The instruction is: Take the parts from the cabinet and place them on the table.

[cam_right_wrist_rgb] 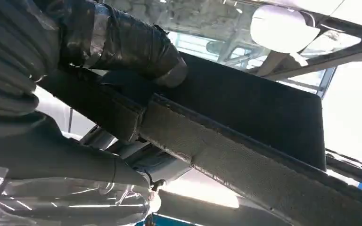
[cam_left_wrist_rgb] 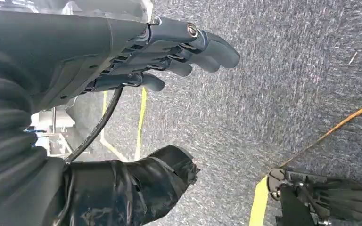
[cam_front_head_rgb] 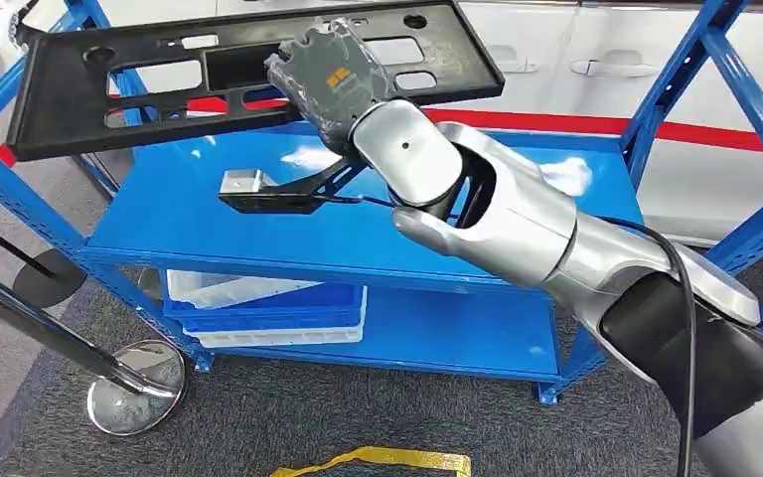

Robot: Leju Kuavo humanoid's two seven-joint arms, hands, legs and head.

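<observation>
One long black panel [cam_front_head_rgb: 159, 75], pierced with slots, is what we see lifted above the blue cabinet [cam_front_head_rgb: 189, 214], tilted with its left end lower. Further right, our right hand [cam_front_head_rgb: 330, 79] grips the panel near its middle; in the right wrist view the thumb lies across the dark part [cam_right_wrist_rgb: 245, 108] and the fingers close on it. Above the cabinet's top shelf, a smaller black bracket [cam_front_head_rgb: 278, 191] with a silver end is fixed to our right wrist. White and blue trays [cam_front_head_rgb: 258, 313] sit on the lower shelf. Our left hand [cam_left_wrist_rgb: 169, 52] hangs over grey carpet [cam_left_wrist_rgb: 287, 70], fingers apart, holding nothing.
</observation>
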